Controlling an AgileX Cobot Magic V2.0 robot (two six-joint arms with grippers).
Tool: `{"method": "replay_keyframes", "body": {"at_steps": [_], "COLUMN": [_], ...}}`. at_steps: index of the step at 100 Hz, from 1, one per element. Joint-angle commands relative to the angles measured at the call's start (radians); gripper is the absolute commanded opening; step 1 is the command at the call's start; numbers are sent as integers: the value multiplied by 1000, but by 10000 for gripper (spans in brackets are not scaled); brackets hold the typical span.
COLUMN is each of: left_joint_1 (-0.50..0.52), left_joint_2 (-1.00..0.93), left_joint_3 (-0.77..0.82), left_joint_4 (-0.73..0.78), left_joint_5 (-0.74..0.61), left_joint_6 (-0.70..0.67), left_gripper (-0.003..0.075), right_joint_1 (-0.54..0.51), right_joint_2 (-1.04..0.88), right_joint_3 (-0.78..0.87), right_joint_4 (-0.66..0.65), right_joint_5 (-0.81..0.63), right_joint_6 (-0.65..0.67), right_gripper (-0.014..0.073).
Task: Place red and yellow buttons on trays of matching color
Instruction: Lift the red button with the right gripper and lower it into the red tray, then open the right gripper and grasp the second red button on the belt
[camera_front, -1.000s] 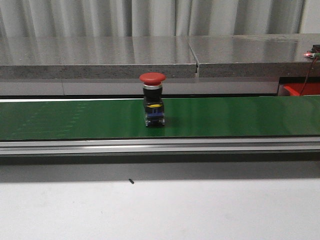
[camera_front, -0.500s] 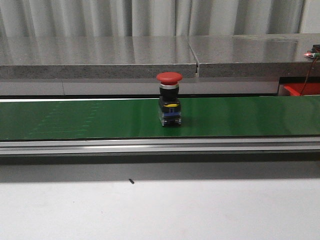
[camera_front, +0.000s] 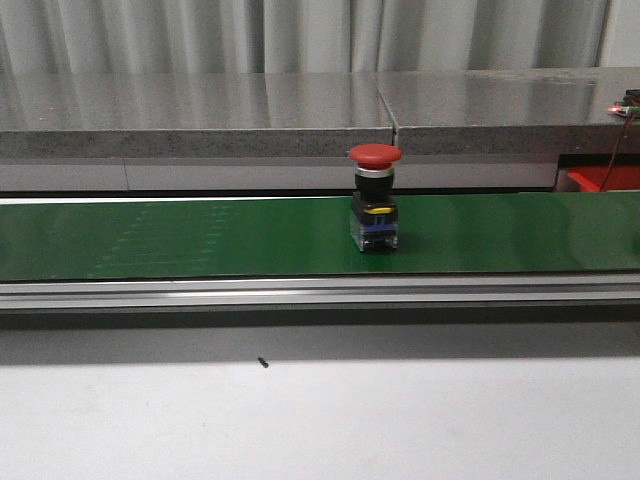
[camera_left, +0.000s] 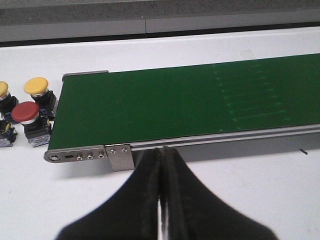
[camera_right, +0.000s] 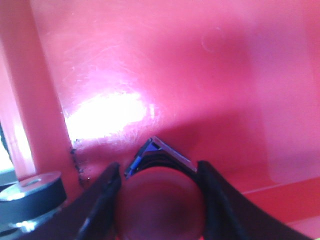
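A red button (camera_front: 375, 198) stands upright on the green conveyor belt (camera_front: 200, 240), right of centre in the front view. No gripper shows in that view. My right gripper (camera_right: 159, 167) is shut on another red button (camera_right: 160, 205), one finger on each side of its cap, just above the floor of the red tray (camera_right: 200, 75). My left gripper (camera_left: 162, 150) is shut and empty, over the white table near the belt's end. Off that end stand a yellow button (camera_left: 36, 86), a red button (camera_left: 26, 112) and a second yellow button (camera_left: 2, 90) at the frame's edge. No yellow tray is in view.
A metal rail (camera_front: 320, 292) runs along the belt's near side, with a bracket (camera_left: 120, 156) at its end. A grey stone ledge (camera_front: 200, 115) lies behind the belt. A corner of the red tray (camera_front: 600, 178) shows at the far right.
The red button on the belt has travelled to the right, from left of centre to right of centre. The belt's pale marks have moved right too.
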Motion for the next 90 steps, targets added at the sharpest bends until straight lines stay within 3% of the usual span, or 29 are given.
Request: {"method": "replay_keyframes", "body": {"at_steps": [1, 7, 18, 55, 90], "left_joint_1": [-8, -8, -8, -8, -8], "left_joint_2": [8, 8, 8, 8, 8], "left_joint_3": [-25, -25, -25, -25, -25], "left_joint_4": [-11, -11, -11, -11, -11], "left_joint_5": [-78, -78, -78, -79, -79], "left_joint_6": [-8, -8, -8, -8, -8], "left_gripper": [-20, -20, -20, -20, -20], "right_joint_1": [-9, -9, -9, -5, 81], "right_joint_2": [-49, -49, -56, -188, -487], "right_joint_3": [-31, -31, -31, 4, 224], "right_joint_4": [-9, -9, -5, 6, 13], "right_joint_5": [-30, -38, -50, -71, -105], "right_joint_6": [-14, -14, -13, -14, -35], "right_gripper": [312, 449, 545, 541, 541]}}
